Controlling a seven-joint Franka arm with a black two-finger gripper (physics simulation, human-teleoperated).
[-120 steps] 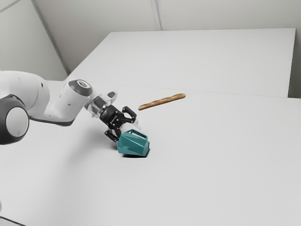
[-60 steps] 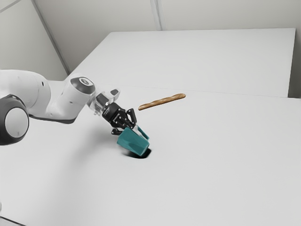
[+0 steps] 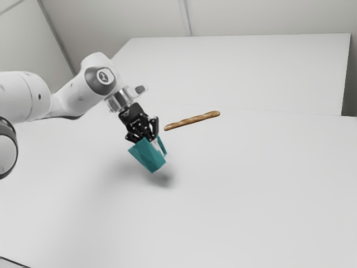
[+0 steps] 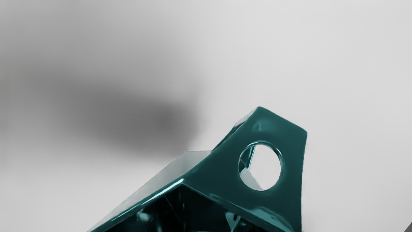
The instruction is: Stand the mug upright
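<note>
In the exterior view my gripper is shut on the teal mug near its rim. The mug hangs above the table, tilted, its base pointing down and toward the exterior view's right, a shadow on the table beneath it. Its handle is on the side toward the exterior view's right. In the wrist view the open mouth of the mug faces the camera, and the handle with its round hole juts out beside it. The part of the wall between the fingers is hidden.
A brown twisted bread stick lies on the white table, beyond the mug toward the exterior view's right. Behind it a white raised panel or surface spans the background.
The mug has risen off the table with my gripper, moving up and slightly toward the exterior view's left, and its base has swung further downward. The bread stick has stayed put.
</note>
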